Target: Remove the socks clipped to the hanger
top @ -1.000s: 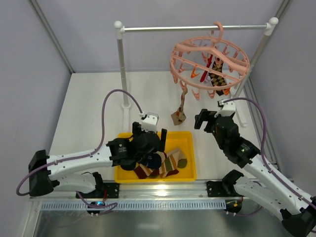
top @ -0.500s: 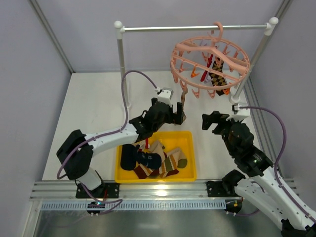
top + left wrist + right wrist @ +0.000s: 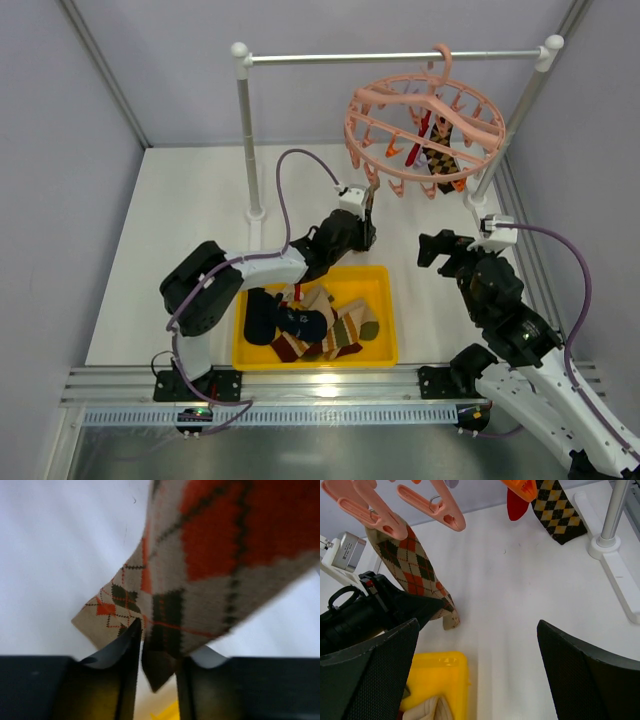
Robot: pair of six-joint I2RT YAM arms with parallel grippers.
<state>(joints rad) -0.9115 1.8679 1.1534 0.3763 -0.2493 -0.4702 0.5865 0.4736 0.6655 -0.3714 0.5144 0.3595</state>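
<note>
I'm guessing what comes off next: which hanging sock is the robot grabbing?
The tan-and-orange argyle sock, hanging lowest; only it is pinched by the left gripper.

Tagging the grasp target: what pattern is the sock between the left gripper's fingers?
Argyle sock: tan with orange-red and dark diamonds. Left wrist view shows it best.

Soft knitted cloth, matt and finely ribbed, makes up the argyle sock. The hanger is smooth salmon-pink plastic with a slight gloss. The rail is bare, dull-shining metal, the bin is glossy yellow plastic, and the table is smooth matt white.
</note>
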